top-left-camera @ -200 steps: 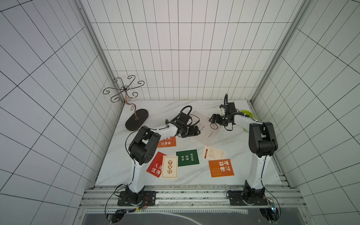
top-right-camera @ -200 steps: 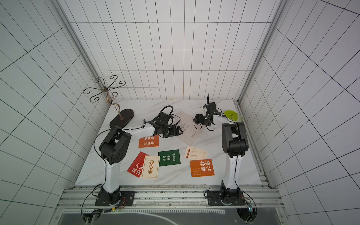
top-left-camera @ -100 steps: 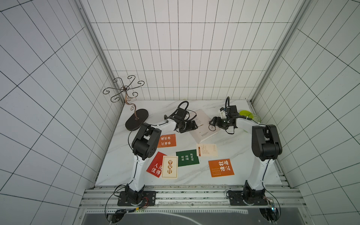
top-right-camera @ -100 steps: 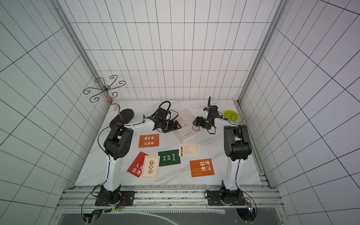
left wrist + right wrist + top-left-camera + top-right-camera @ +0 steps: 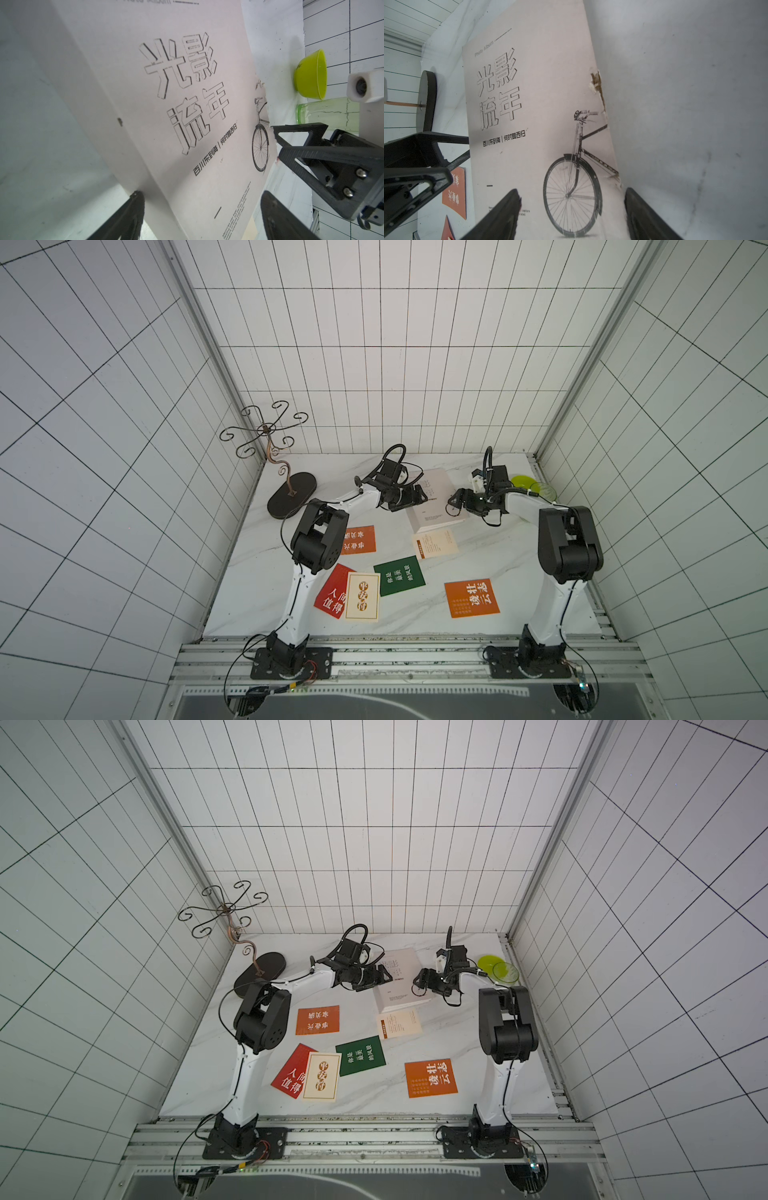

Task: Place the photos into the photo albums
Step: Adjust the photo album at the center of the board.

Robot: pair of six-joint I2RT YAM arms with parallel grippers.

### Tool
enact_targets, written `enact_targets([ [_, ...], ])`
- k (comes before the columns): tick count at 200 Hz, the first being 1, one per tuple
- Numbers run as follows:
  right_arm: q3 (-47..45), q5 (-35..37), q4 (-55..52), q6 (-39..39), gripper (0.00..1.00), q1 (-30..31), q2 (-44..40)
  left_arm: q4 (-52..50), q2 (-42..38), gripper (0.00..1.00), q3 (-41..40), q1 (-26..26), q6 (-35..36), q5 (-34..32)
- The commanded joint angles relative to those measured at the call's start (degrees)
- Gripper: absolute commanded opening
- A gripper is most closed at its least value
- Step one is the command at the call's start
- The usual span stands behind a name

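Album [image 5: 436, 502] lies closed and flat, cover up, near the middle of the counter's [image 5: 498, 556] far edge. I can read the black title and see the bicycle drawing in both wrist views. My left fingers [image 5: 419, 497] hang over its left edge, spread wide and holding nothing, and in the left wrist view the cover runs between them. My right fingers [image 5: 454, 506] sit at its right edge, also apart and empty. Their tips are close against the torn rim of the cover — whether they touch it I cannot tell.

Six photos [image 5: 361, 1056] lie out on the counter. A cream card [image 5: 435, 544] is just beside the album's near edge, with an orange card [image 5: 359, 540] toward the left edge and a green card [image 5: 400, 576] in the middle. A red card [image 5: 330, 598] lies partly under a framed cream card [image 5: 363, 596], and a big-lettered orange card [image 5: 471, 598] lies toward the near right.

A yellow-green bowl [image 5: 521, 481] and a clear cup [image 5: 542, 490] stand in the far right corner — a scrolled metal stand [image 5: 291, 494] is in the far left one.
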Motion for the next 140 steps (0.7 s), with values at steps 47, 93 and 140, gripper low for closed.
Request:
enact_targets([
  [47, -8.3, -7.9, 8.1, 5.3, 0.76, 0.5, -5.7, 2.7, 3.8, 0.86, 4.4, -4.0, -0.8, 7.9],
  [93, -12.0, -6.9, 10.2, 5.9, 0.75, 0.3, -7.0, 3.8, 3.0, 0.86, 6.4, -4.6, -0.5, 7.4],
  [140, -13.8, -6.7, 14.1, 8.6, 0.74, 0.1, -6.5, 3.6, 4.0, 0.86, 8.3, -4.9, -1.1, 7.6],
])
